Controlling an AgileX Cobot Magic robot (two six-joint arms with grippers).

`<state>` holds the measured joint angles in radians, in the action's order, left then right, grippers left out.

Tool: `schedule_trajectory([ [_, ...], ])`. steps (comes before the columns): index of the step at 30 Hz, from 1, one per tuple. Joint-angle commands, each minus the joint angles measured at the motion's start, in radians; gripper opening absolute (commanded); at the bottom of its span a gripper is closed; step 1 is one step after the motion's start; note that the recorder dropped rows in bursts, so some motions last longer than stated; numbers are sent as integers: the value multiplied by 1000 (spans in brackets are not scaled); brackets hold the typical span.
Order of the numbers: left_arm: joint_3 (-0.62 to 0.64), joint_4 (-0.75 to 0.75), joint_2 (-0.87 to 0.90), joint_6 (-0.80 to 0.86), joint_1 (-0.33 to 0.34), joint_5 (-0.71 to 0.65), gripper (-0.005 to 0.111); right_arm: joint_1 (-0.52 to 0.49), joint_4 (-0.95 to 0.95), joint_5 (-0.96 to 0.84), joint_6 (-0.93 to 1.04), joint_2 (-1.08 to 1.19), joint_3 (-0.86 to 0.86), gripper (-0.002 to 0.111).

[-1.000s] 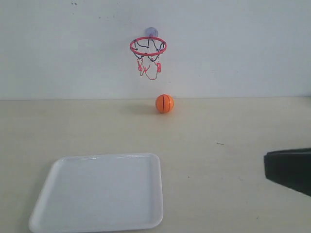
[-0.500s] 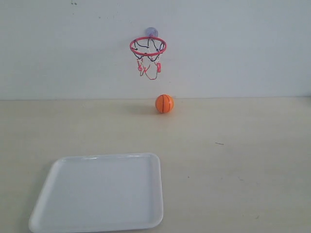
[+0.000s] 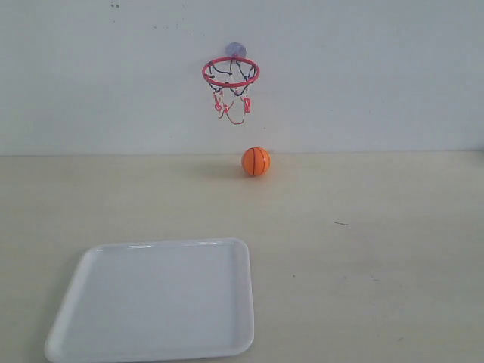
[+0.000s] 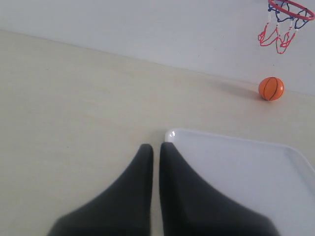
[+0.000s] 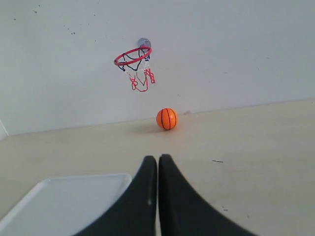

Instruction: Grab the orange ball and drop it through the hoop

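Note:
The orange ball (image 3: 255, 161) rests on the table by the back wall, a little right of straight below the hoop (image 3: 230, 72), whose red ring and net hang from a suction cup on the wall. Neither arm shows in the exterior view. In the left wrist view my left gripper (image 4: 156, 146) is shut and empty, far from the ball (image 4: 271, 88) and the hoop (image 4: 290, 9). In the right wrist view my right gripper (image 5: 157, 158) is shut and empty, with the ball (image 5: 167, 118) ahead of it and the hoop (image 5: 133, 56) above.
A white tray (image 3: 155, 299) lies on the table at the front left. It appears beside the left gripper as the tray (image 4: 236, 172) and beside the right gripper as the tray (image 5: 59, 201). The pale wall stands behind the table.
A dark part of the right arm at the right edge of the exterior view two seconds ago has withdrawn out of that view. Ball, hoop and tray have not moved.

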<state>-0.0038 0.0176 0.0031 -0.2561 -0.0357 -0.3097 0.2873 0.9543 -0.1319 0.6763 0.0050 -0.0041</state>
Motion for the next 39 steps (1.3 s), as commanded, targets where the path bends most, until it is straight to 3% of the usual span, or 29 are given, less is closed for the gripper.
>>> schedule_trajectory([
  [1,4,1,-3,-6,3,4,4,1,-60,11,-7,-5,4,0],
  [5,4,1,-3,-6,3,4,4,1,-356,-21,-151,-5,4,0],
  [10,4,1,-3,-6,3,4,4,1,-819,-108,-591,-5,4,0],
  [14,4,1,-3,-6,3,4,4,1,-998,-206,-801,-5,4,0],
  [22,4,1,-3,-6,3,4,4,1,-1010,-224,-902,-5,4,0],
  [39,4,1,-3,-6,3,4,4,1,-1010,-224,-902,-5,4,0],
])
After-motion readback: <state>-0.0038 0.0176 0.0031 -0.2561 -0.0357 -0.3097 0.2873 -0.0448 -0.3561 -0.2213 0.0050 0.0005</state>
